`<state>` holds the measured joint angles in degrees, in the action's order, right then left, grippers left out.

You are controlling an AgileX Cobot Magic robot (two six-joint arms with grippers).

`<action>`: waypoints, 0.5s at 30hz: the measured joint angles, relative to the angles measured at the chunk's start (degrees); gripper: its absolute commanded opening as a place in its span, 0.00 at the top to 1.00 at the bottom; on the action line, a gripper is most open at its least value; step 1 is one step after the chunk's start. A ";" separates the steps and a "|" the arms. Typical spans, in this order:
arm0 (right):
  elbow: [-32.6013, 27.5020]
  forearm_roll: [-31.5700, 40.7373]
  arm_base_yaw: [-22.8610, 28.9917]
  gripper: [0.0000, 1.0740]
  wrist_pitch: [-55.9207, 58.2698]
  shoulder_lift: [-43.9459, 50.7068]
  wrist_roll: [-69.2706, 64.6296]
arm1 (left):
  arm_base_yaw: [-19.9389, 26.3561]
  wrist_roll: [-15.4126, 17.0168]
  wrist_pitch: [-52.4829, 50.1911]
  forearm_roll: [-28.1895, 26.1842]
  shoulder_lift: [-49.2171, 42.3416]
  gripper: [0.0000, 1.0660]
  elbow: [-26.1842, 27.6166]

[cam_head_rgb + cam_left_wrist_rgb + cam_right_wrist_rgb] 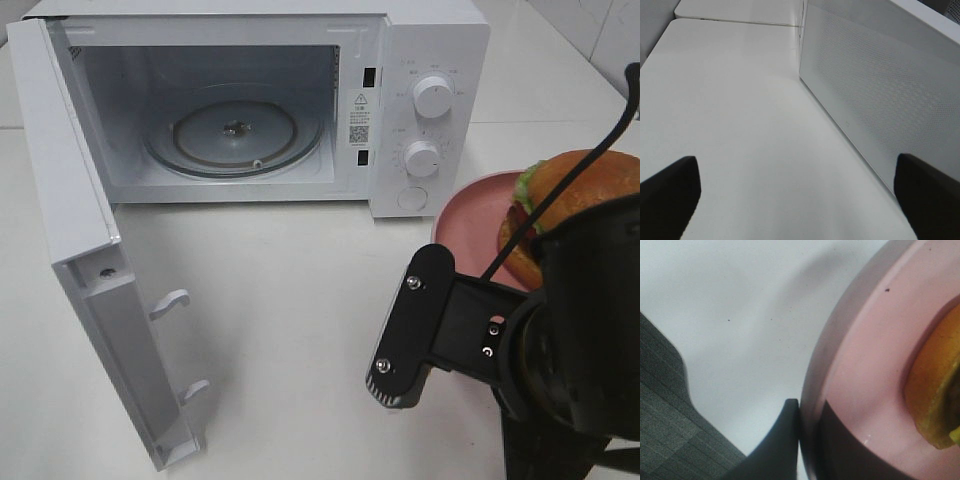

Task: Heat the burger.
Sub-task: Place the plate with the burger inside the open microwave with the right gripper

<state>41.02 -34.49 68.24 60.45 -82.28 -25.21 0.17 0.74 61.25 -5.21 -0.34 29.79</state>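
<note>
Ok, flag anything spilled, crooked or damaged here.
Nothing stands out. The microwave's door hangs wide open, its glass turntable lies flat and bare, the burger sits on the pink plate, and the right gripper pinches that plate's rim. No spills or damage show.

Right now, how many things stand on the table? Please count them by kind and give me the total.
microwave: 1
plate: 0 (the right gripper holds it up)
burger: 0 (it lies on the plate)
Total: 1
</note>
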 measured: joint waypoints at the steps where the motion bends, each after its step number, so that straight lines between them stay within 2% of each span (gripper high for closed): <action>1: 0.00 0.00 0.00 0.99 0.00 0.00 0.00 | 0.00 0.00 0.00 0.00 0.00 0.08 0.00; 3: 0.00 0.00 2.01 0.99 -0.11 0.00 1.26 | 0.00 0.00 0.00 0.00 0.00 0.08 0.00; 15: 0.00 0.00 6.07 0.99 -2.01 0.00 4.13 | 0.00 0.00 0.00 0.00 0.00 0.08 0.00</action>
<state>41.02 -34.49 74.31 58.44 -82.28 -21.08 0.17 0.74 61.25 -5.21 -0.34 29.79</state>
